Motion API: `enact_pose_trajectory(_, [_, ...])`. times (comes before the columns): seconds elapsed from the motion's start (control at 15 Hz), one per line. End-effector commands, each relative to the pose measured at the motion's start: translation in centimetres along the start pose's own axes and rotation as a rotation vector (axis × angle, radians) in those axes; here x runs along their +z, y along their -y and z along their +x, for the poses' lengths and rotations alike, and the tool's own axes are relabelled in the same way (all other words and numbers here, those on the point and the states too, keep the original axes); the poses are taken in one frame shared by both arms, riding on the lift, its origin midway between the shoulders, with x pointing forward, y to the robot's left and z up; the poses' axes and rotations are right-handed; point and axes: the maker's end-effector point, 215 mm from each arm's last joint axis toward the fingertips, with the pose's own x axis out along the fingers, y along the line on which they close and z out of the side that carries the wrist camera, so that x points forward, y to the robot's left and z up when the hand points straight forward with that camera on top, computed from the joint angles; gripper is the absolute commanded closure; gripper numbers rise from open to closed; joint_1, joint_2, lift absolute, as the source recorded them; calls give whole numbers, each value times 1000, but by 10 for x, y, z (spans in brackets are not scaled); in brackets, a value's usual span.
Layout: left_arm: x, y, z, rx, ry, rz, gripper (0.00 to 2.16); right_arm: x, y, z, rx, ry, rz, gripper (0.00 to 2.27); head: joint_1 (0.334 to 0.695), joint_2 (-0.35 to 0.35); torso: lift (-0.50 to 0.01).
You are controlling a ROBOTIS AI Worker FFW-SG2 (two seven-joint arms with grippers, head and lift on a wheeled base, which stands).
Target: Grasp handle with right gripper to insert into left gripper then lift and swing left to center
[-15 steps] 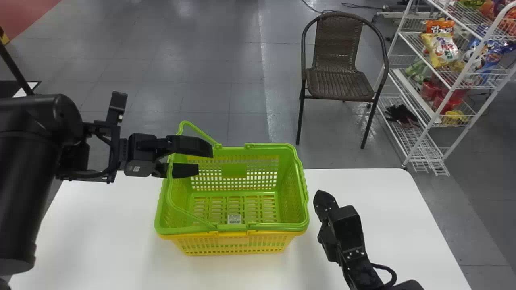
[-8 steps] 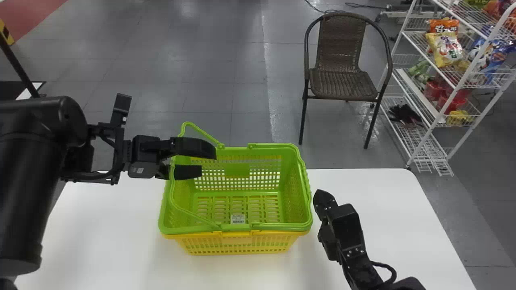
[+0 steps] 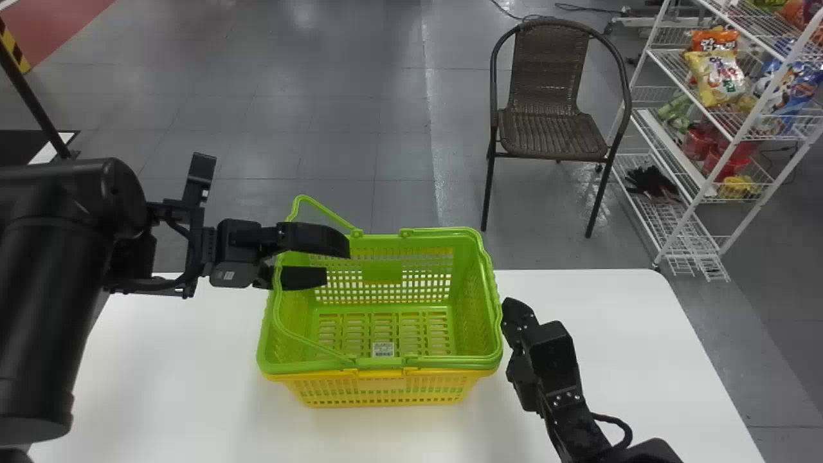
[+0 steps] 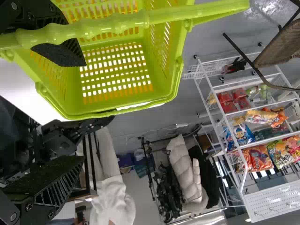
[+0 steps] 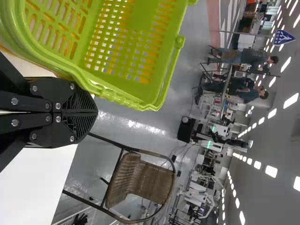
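"Handle [image 3: 494, 292] first, the folded one: what does the head view give you?"

"It lies down along the right rim of the green basket [image 3: 308, 368], nested in the yellow basket [image 3: 321, 392] on the bench [image 3: 161, 399]. My right gripper [image 3: 510, 307] is just beside it. I judge I'm at the grasp step, handle not yet taken."

"Left wrist view?"

"The raised handle [image 4: 117, 22] crosses my left gripper [image 4: 84, 111], whose jaws are spread. I can't tell whether it runs between them."

"And the right wrist view?"

"Jaws pressed together, nothing in them, near the rim. Next I'd spread them, pinch the folded handle and bring it up and across into the left jaws. A careless approach could shove the basket. Lifting and swinging left wait until both handles are secure."
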Motion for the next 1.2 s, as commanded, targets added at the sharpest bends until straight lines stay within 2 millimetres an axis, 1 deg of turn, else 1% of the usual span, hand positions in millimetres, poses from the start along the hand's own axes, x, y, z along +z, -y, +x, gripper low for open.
enact_pose_trajectory(0.0, [1, 1, 0, -2, 1, 2, 103, 4, 1, 0, -2, 4, 7, 1953, 695, -20, 0])
enact_pose_trajectory(0.13, [1, 4, 1, -5, 1, 7, 103, 8, 2, -3, -4, 9, 10, 1953, 695, -20, 0])
enact_pose_trajectory(0.33, [1, 9, 4, -10, -4, 10, 103, 22, 1, -7, -6, 25, 16, 1953, 695, -22, 0])
enact_pose_trajectory(0.53, [-1, 12, 9, -13, -15, 16, 107, 38, -5, -10, 2, 41, 22, 1953, 695, -21, 0])
enact_pose_trajectory(1.0, [-6, 23, 26, -16, -46, 44, 107, 54, -24, -11, 29, 52, 26, 1953, 695, -17, 0])
enact_pose_trajectory(1.13, [-4, 28, 27, -7, -53, 68, 107, 58, -28, -11, 35, 59, 25, 1953, 695, -16, 0])
